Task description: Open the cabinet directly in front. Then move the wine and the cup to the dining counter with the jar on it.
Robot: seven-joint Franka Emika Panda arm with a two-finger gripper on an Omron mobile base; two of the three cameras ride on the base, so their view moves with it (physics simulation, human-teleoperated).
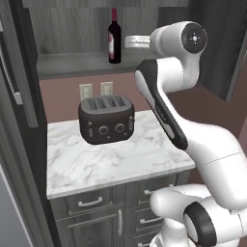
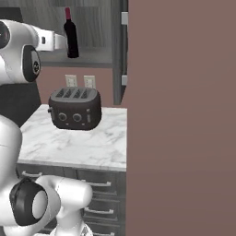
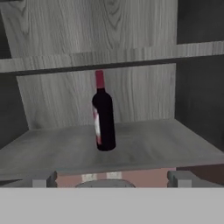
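Hand view: the gripper point(image 3: 109, 178) is sitting at the bottom edge, jaws spread wide and holding nothing, apparently just short of the cabinet point(image 3: 144, 146) shelf; the wine point(image 3: 103, 114) is standing upright mid-frame.

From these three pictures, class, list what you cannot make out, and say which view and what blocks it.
- Wine label: too small and blurred to read in every view.
- Cabinet doors: cut off by the hand view's edges.
- Toaster: just its top rim peeks below the shelf in the hand view.
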